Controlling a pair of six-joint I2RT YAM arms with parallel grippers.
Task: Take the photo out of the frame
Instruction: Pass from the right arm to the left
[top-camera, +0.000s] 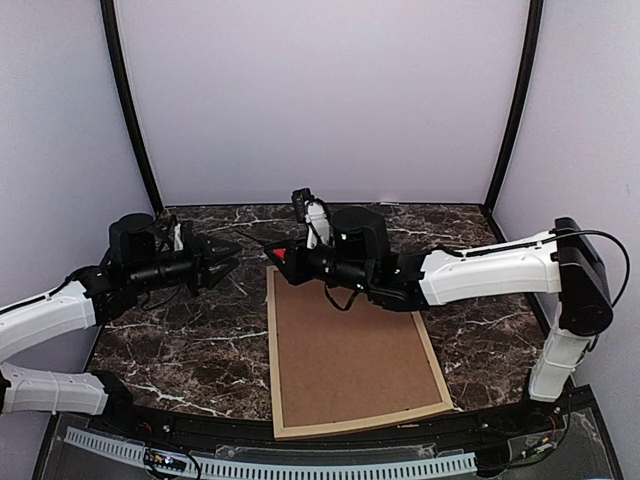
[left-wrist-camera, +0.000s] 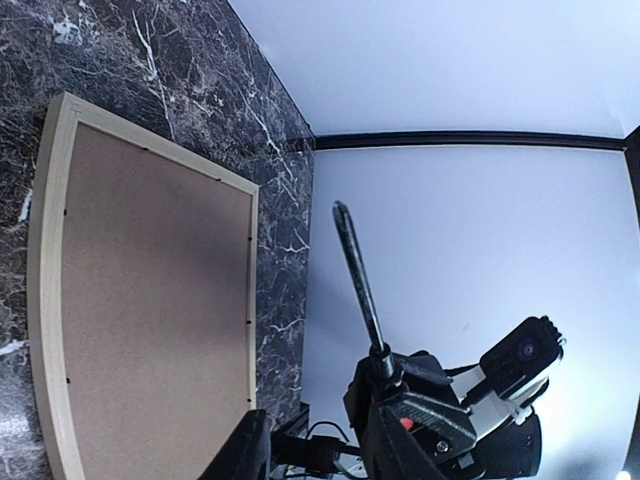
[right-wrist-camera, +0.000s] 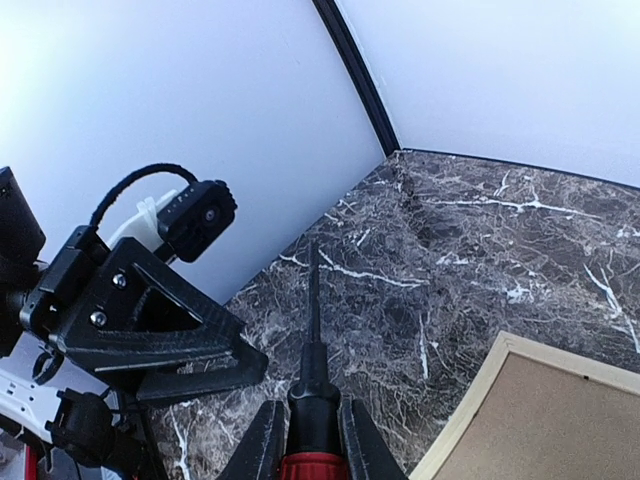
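Note:
The frame (top-camera: 277, 400) of light wood lies face down on the marble table, with its brown backing board (top-camera: 345, 350) up. The photo is hidden beneath the board. My right gripper (top-camera: 290, 257) hovers at the frame's far left corner, shut on a screwdriver (right-wrist-camera: 315, 400) with a red and black handle. The screwdriver's thin shaft (left-wrist-camera: 358, 280) points left, toward my left gripper (top-camera: 232, 262). The left gripper hangs above bare table left of the frame, its jaws apart and nothing between them. The frame's far corner (right-wrist-camera: 470, 410) shows in the right wrist view, and its long side (left-wrist-camera: 45, 300) in the left wrist view.
The right arm (top-camera: 480, 270) reaches across above the frame's far edge. Pale walls with black corner posts (top-camera: 128, 110) close in the table on three sides. A ribbed cable guide (top-camera: 300, 468) runs along the near edge.

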